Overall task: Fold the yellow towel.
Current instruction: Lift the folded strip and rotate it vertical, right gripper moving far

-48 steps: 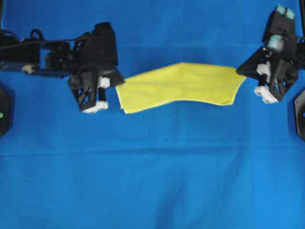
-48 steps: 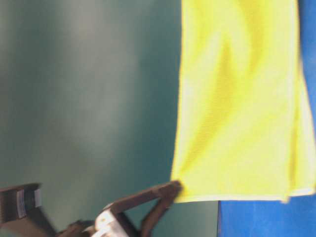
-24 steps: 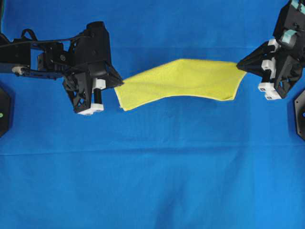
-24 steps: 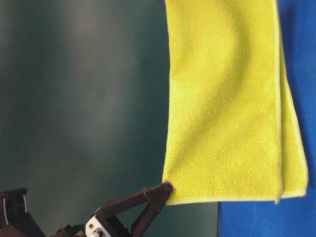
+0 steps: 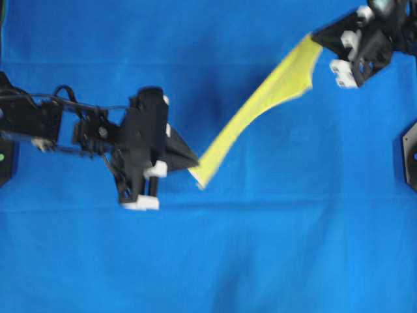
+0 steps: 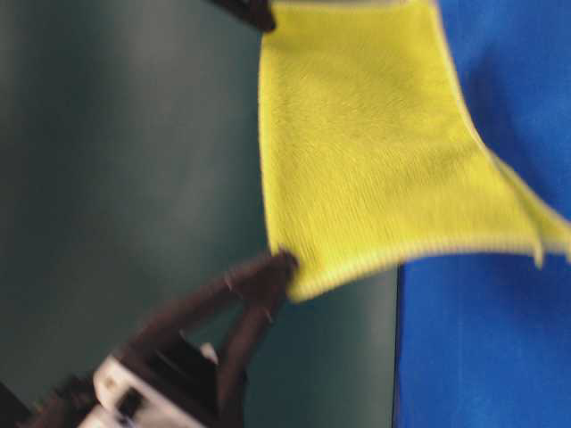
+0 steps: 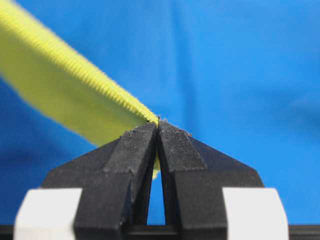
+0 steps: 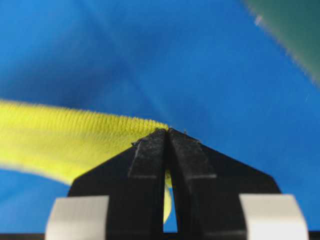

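The yellow towel (image 5: 257, 111) hangs in the air, doubled over, stretched as a slanted band between both grippers. My left gripper (image 5: 194, 162) is shut on its lower left corner near the middle of the blue cloth. Up at the far right, my right gripper (image 5: 315, 38) is shut on the other corner. In the left wrist view the fingertips (image 7: 142, 135) pinch the stitched hem of the towel (image 7: 65, 82). In the right wrist view the towel (image 8: 60, 137) runs left from the shut gripper (image 8: 167, 131). From table level the towel (image 6: 366, 152) hangs broad, with the left gripper (image 6: 284, 265) at its lower corner.
A large blue cloth (image 5: 260, 248) covers the whole work surface. Black mounts sit at the left edge (image 5: 5, 160) and the right edge (image 5: 410, 156). A dark green wall (image 6: 125, 160) stands behind in the table-level view.
The towel has swung from a level span to a steep slant. My left gripper moved right and toward the front; my right gripper moved up toward the far edge. Both kept their grips.
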